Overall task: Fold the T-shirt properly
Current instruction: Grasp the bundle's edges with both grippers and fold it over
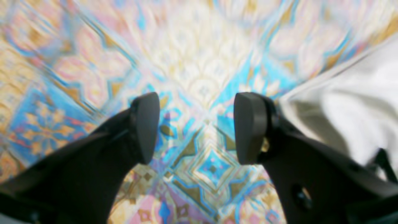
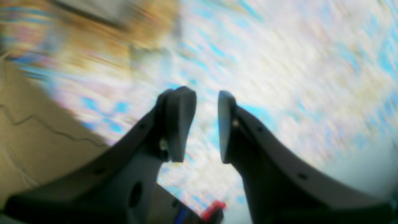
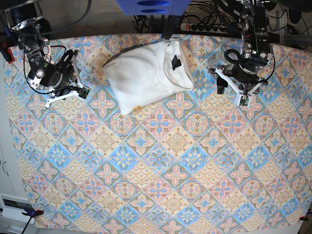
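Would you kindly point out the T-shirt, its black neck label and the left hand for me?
T-shirt (image 3: 146,73), base view, on the middle of the white fabric.
Black neck label (image 3: 175,62), base view, on the label at the collar.
Left hand (image 1: 196,127), left wrist view, midway between its fingertips.

left gripper (image 1: 196,127): jaws apart, empty | T-shirt (image 1: 351,115): right | patterned cloth (image 1: 93,71) below

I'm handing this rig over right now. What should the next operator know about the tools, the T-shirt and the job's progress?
Left tool: open, empty, over the patterned cloth, shirt edge beside it.
Right tool: jaws apart, holding nothing, off to the shirt's other side.
T-shirt: lies askew and not neatly folded at the cloth's far middle, black neck label on top.
Done: no finished fold yet, edges uneven.
Left: fold the shirt neatly; then park the arms.
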`<state>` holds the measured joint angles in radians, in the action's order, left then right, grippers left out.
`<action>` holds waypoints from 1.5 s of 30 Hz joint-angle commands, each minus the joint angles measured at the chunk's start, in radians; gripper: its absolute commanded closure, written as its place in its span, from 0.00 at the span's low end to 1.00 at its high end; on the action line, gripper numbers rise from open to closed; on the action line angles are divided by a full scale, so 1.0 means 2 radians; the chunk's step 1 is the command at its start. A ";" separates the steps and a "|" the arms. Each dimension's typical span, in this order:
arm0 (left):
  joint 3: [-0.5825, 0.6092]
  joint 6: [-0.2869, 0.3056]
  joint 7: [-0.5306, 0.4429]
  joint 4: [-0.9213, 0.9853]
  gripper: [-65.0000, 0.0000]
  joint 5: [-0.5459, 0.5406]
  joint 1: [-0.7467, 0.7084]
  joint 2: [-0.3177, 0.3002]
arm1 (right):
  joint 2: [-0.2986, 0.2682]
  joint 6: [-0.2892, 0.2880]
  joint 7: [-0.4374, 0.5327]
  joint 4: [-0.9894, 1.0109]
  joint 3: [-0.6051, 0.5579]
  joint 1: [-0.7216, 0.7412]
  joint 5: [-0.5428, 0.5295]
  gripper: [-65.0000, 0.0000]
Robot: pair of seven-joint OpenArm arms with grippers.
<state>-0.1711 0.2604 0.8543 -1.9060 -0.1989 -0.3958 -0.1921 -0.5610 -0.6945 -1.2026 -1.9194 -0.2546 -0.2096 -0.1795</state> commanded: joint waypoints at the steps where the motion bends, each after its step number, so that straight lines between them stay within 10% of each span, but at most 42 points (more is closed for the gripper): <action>1: -0.004 0.002 0.000 -0.022 0.43 -0.014 -0.017 -0.003 | 0.012 -0.002 0.017 -0.010 0.000 0.015 -0.013 0.76; 5: 0.046 0.004 0.001 -0.059 0.49 -0.081 -0.059 -0.006 | 0.055 -0.002 0.017 -0.007 -0.001 0.058 -0.013 0.76; 12: 0.161 0.004 0.001 -0.062 0.90 -0.127 -0.081 -0.042 | 0.111 -0.002 0.026 0.016 -0.012 0.118 -0.014 0.82; 20: 0.226 0.004 0.001 -0.062 0.92 -0.107 -0.081 -0.039 | 0.160 -0.002 0.088 0.133 -0.066 0.180 -0.012 0.93; 35: 0.249 0.002 0.001 0.070 0.92 -0.076 -0.011 -0.041 | 0.155 -0.002 0.175 0.346 -0.190 0.250 -0.011 0.93; 45: 0.259 0.002 -0.002 0.128 0.92 -0.034 0.035 -0.051 | 0.060 -0.002 0.124 0.245 -0.191 0.192 -0.011 0.93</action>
<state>0.3489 0.2871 0.8551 -1.6501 -0.3077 -0.3321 -0.2886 -0.4305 -0.6960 -0.9558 -1.4139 -0.6449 0.1482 -0.1917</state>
